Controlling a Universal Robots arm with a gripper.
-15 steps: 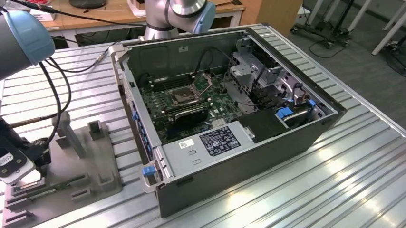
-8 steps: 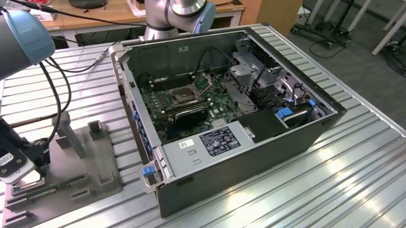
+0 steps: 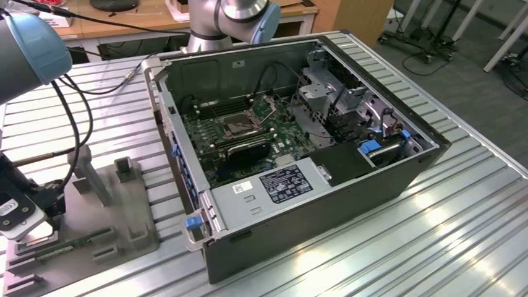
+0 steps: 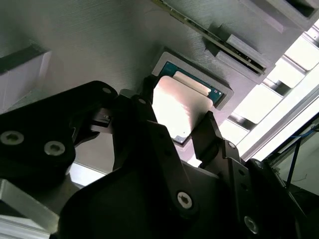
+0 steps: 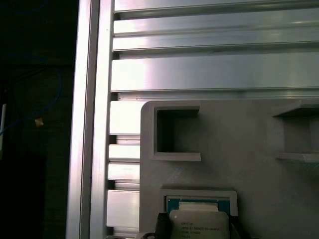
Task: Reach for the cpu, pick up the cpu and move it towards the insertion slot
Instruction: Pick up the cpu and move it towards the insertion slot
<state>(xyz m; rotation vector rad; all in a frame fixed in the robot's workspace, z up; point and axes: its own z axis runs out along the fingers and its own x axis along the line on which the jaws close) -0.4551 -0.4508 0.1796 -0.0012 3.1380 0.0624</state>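
Straddling cpu [image 4: 175,108] in tray recess [image 4: 165,55] | tool [image 4: 178,103] at both edges, cannot tell if pinching | rim tight

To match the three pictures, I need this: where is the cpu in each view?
Exterior view: the cpu, a pale patch at the exterior view's far lower left, on the grey tray.
Second wrist view: the cpu, a bright square in its tray recess.
First wrist view: the cpu in that recess.
Shared landmark: the grey tray.
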